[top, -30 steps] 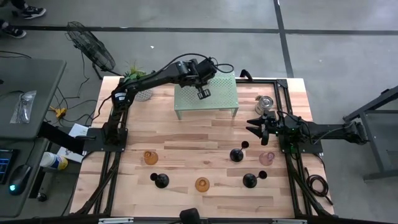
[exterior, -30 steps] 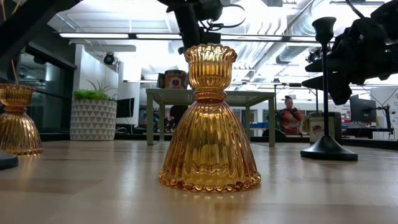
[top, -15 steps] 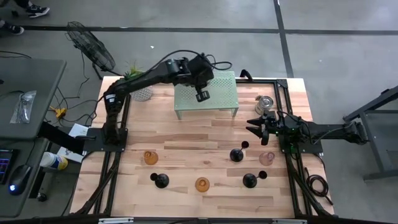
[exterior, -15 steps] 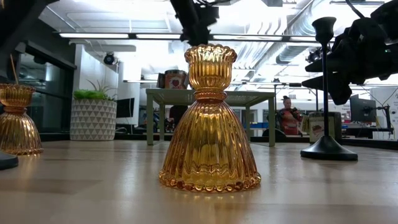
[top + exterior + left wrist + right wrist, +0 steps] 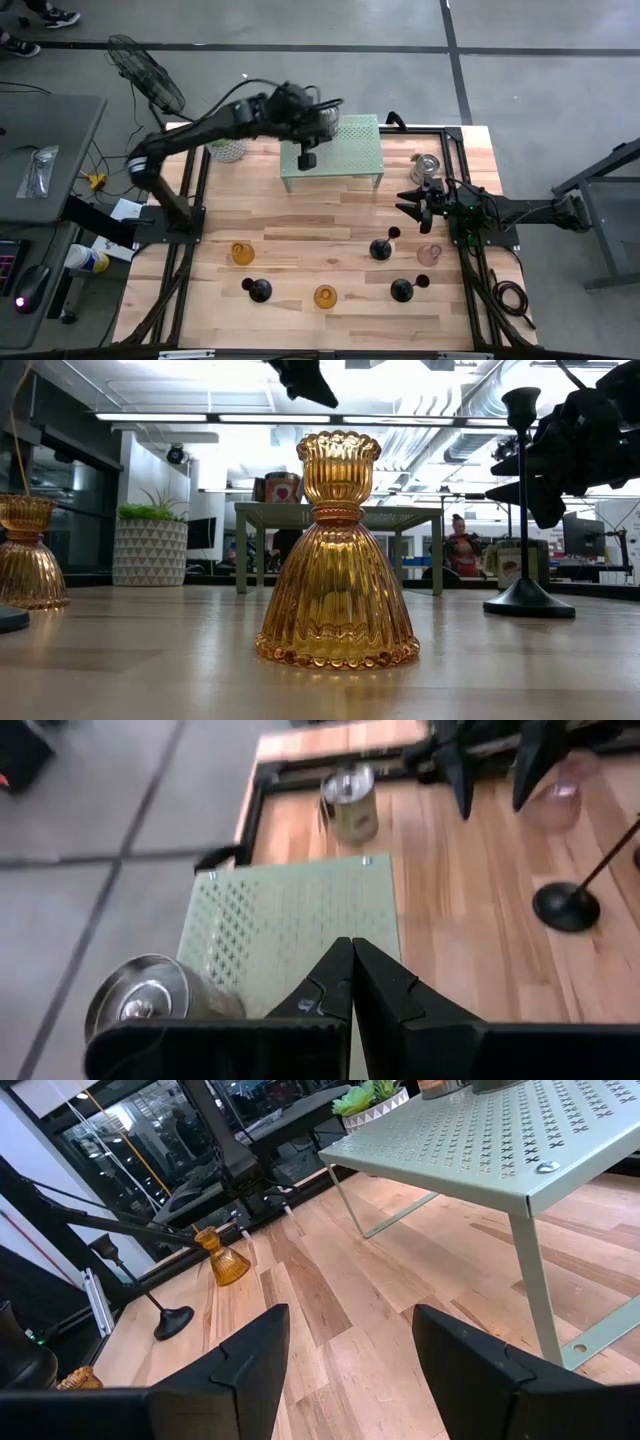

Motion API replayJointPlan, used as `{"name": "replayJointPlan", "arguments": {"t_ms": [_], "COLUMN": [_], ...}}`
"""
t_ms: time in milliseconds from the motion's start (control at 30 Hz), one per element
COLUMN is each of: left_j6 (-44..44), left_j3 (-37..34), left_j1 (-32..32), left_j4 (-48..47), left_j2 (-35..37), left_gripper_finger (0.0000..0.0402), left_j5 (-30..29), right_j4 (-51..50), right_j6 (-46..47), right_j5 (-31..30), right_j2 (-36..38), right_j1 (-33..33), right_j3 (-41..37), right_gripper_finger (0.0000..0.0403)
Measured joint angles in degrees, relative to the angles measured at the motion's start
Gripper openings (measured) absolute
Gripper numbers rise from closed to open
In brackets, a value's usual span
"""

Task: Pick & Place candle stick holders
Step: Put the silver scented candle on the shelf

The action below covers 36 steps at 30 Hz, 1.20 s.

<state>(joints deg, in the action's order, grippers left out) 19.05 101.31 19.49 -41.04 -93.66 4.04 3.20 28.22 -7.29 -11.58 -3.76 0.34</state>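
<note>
So left gripper hangs pinched closed, empty, over the green shelf; right gripper open near a silver cup.

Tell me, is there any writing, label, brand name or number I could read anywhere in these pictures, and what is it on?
No readable text shows in any view.
Silver cup by the green perforated shelf: no label can be made out.
Canister standing on that shelf in the low view: it may carry a picture or print, too blurred to read.
Bottle on the side desk left of the table: too small to read.
</note>
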Motion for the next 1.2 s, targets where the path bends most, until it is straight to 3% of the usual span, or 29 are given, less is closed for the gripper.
{"name": "replayJointPlan", "arguments": {"t_ms": [233,300,433,800,1000,1200], "left_j6": [-3.12,-5.52,-9.68,-14.65,-23.50,-23.89], "left_j3": [-30.32,-37.42,-49.13,-73.06,-83.73,-89.63], "left_j1": [1.34,2.32,4.54,8.24,8.26,8.26], "left_j4": [23.95,28.85,33.62,47.80,59.02,63.94], "left_j2": [17.67,22.72,31.83,51.92,56.88,60.98], "left_gripper_finger": [0.0000,0.0000,0.0000,0.0000,0.0000,0.0000], "left_j5": [8.75,12.19,13.45,12.98,11.60,9.80], "right_j4": [-0.01,0.00,0.00,0.00,0.00,0.00], "right_j6": [0.00,0.01,-0.01,0.01,0.01,-0.01], "right_j5": [0.00,0.00,0.00,0.00,0.00,0.00], "right_j2": [-0.01,-0.01,0.01,0.01,0.01,0.01], "right_j1": [0.01,0.01,0.01,0.00,-0.01,-0.01], "right_j3": [-0.01,-0.01,0.00,-0.02,-0.02,-0.02], "right_gripper_finger": [0.0206,0.0206,0.0206,0.0206,0.0206,0.0206]}}
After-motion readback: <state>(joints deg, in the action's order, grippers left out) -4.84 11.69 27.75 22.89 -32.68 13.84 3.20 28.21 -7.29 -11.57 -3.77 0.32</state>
